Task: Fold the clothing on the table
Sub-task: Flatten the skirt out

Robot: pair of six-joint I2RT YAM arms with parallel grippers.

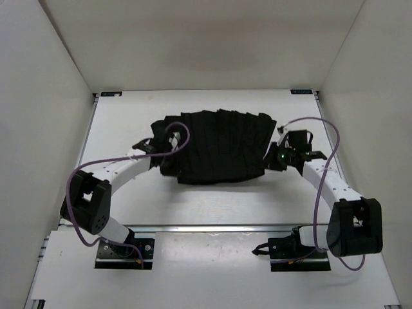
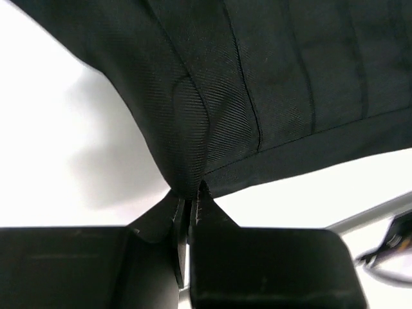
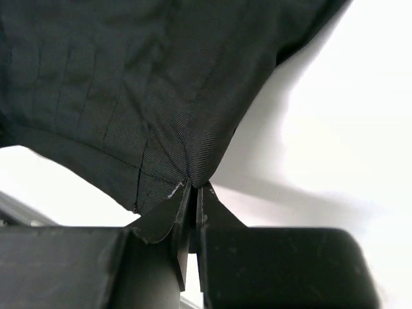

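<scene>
The clothing [image 1: 219, 145] is laid out on the table [image 1: 193, 206], pinched at its sides by the left end effector [image 2: 191, 193] and the right end effector [image 3: 193, 187], so the thin fabric could get slipped loose if it's lifted unevenly.

White table [image 1: 129, 206] with metal rail [image 1: 212, 226] near its front, black pleated clothing [image 1: 219, 148] spread mid-surface.

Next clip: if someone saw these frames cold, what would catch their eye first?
The black, pleated clothing stands out, fanned across the middle of the white table. Next come the two arms curving in from either side. The left gripper is pinched shut on the garment's left edge and the right gripper on its right edge. In both wrist views the cloth pulls to a peak at the closed jaws.
</scene>
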